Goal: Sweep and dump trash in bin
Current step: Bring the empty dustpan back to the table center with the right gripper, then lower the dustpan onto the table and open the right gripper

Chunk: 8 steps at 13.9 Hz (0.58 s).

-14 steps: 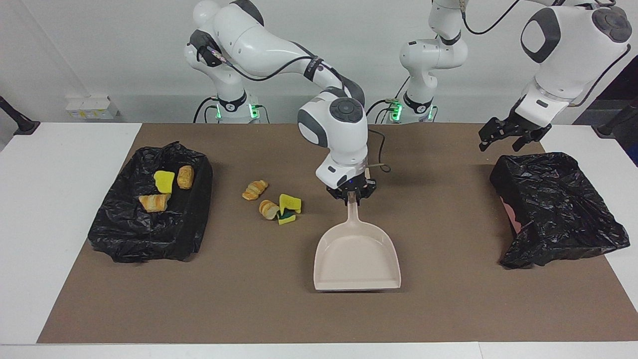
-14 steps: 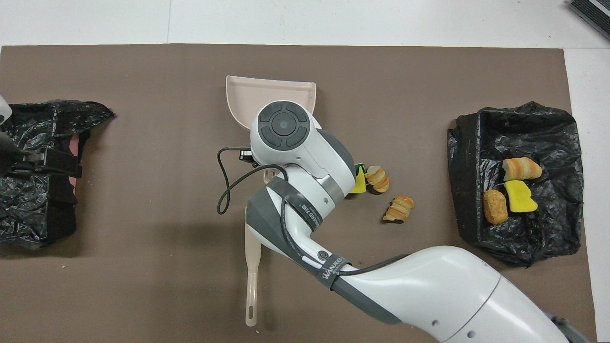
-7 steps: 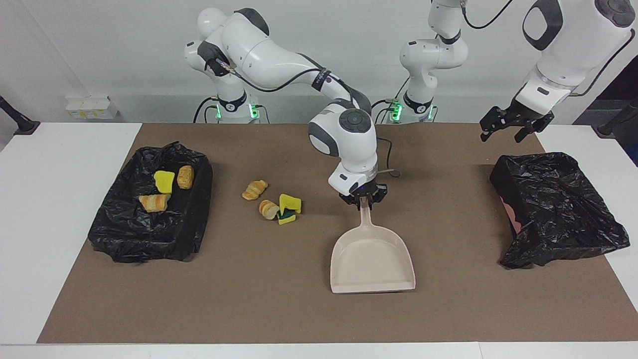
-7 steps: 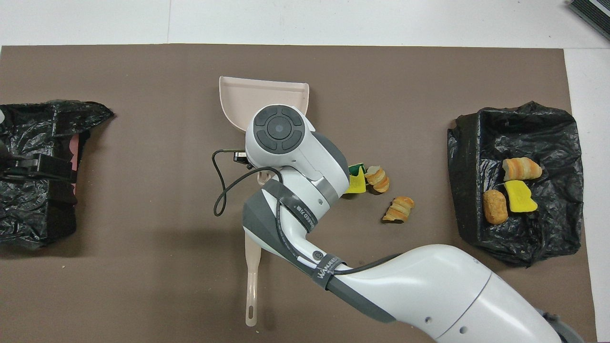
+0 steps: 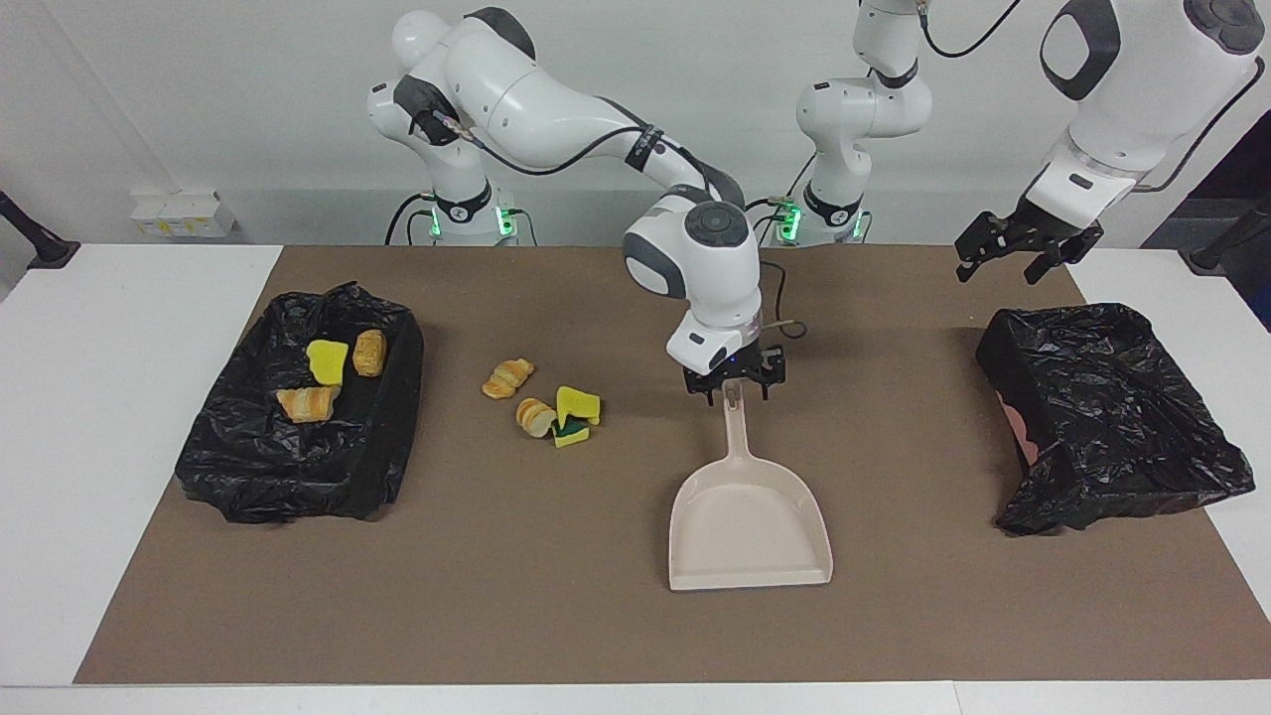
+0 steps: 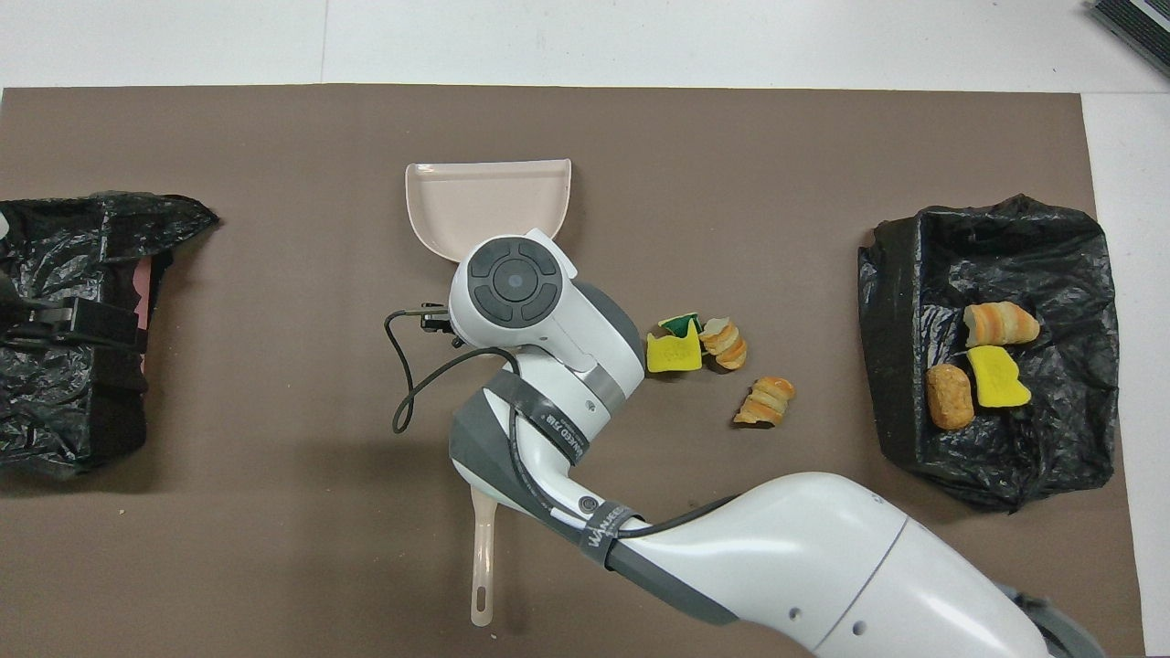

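Observation:
A beige dustpan (image 5: 750, 516) (image 6: 489, 206) lies flat on the brown mat (image 5: 596, 616). My right gripper (image 5: 737, 391) is open, its fingers on either side of the tip of the dustpan's handle. Loose trash lies beside the dustpan toward the right arm's end: a croissant piece (image 5: 508, 377) (image 6: 766, 400), a bread lump (image 5: 536, 417) (image 6: 724, 343), a yellow sponge (image 5: 578, 402) (image 6: 675, 353) and a green-backed chunk (image 5: 569, 434) (image 6: 681, 323). A black-lined bin (image 5: 298, 477) (image 6: 891, 274) at that end holds three more pieces. My left gripper (image 5: 1001, 266) hangs open in the air.
A second black-lined bin (image 5: 1112, 427) (image 6: 73, 238) stands at the left arm's end, under the left gripper. A beige brush handle (image 6: 483, 567) lies on the mat nearer to the robots than the dustpan, partly under the right arm. A cable loops off the right wrist.
The right gripper slid the dustpan toward the left arm's end, then opened off its handle. The left gripper rose slightly and then held still.

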Available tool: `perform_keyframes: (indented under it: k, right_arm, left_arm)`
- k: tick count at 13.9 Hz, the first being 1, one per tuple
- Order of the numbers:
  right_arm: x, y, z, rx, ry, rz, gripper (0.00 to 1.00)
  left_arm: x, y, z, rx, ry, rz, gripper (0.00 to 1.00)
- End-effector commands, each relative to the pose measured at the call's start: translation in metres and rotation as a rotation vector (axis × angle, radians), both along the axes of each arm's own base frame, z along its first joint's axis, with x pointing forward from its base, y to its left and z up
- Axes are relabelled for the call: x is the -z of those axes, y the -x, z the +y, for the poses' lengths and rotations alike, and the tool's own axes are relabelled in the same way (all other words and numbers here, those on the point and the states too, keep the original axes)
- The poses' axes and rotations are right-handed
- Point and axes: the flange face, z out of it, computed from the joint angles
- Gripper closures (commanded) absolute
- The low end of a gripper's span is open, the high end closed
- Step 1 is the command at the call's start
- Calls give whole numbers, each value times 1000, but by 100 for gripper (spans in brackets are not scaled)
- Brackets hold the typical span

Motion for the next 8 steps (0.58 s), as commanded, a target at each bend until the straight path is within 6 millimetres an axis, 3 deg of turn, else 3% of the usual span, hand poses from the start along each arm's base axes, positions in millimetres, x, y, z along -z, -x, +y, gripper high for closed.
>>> perform_keyframes:
  k: [1,4,8]
  right_arm:
    - [-31,67,-10,-29,53,25,0]
    - [-19,135,4,-99,67,108,0]
    - [33,180,-2,-118,105,160,0]
  left_arm:
    - [-11,-5,3,-7,-9,-27,0]
    - [-20,-12,3,-2,-20,-17,0]
    - [-17,-19,3,-3,-20,-3,0]
